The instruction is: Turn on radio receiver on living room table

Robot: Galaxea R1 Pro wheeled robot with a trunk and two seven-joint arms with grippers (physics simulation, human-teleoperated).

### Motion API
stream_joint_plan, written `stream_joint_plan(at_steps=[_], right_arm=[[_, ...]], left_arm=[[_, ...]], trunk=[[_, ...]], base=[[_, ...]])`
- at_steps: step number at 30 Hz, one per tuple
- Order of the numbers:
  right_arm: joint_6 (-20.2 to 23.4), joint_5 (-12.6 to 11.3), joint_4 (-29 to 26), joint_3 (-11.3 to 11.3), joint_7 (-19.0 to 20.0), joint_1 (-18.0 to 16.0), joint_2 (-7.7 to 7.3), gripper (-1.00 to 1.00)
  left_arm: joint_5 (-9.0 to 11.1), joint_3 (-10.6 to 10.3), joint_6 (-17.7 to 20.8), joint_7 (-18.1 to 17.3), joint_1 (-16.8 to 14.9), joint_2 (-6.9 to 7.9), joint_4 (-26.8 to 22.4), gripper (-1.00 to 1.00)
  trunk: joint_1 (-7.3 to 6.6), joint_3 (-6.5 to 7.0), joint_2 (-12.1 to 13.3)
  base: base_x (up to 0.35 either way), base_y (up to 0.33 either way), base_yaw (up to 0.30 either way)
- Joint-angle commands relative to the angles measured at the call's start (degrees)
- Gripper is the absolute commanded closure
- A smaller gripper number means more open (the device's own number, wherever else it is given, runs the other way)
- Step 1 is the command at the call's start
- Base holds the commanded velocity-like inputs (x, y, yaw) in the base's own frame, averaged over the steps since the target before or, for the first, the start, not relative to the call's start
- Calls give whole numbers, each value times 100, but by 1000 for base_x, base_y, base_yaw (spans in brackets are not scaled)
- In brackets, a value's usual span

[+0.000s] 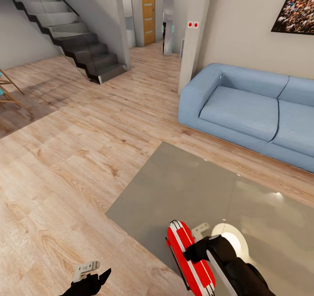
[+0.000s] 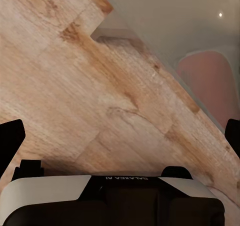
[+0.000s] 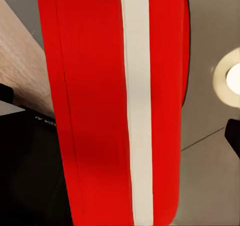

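Red radio receiver (image 1: 190, 257) lies on near edge of grey table (image 1: 183, 187), long side running away from robot; right gripper (image 1: 197, 243) right on top of it, far nearer than left gripper (image 1: 89, 273) out over wood floor (image 1: 65, 165); right jaws wide apart either side of radio; left jaws apart, holding nothing.

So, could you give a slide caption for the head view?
Right gripper at the red radio receiver on the grey table, beside a blue sofa.
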Motion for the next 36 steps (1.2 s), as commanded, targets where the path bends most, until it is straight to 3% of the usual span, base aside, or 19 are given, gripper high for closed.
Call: stream_joint_plan(at_steps=[1, 7, 15, 36], right_arm=[[-11, 0, 27, 0, -2, -3, 4, -100], [-43, 7, 133, 0, -14, -8, 13, -100], [-156, 26, 663, 0, -15, -186, 161, -100], [-436, 17, 841, 0, 29, -197, 195, -100]], left_arm=[[0, 0, -1, 0, 1, 0, 0, -100], [0, 0, -6, 0, 1, 0, 0, -100], [0, 0, -7, 0, 1, 0, 0, -100], [0, 0, -7, 0, -1, 0, 0, -100]], trunk=[[0, 0, 0], [0, 0, 0], [0, 0, 0], [0, 0, 0]], base=[[0, 0, 0], [0, 0, 0], [0, 0, 0], [0, 0, 0]])
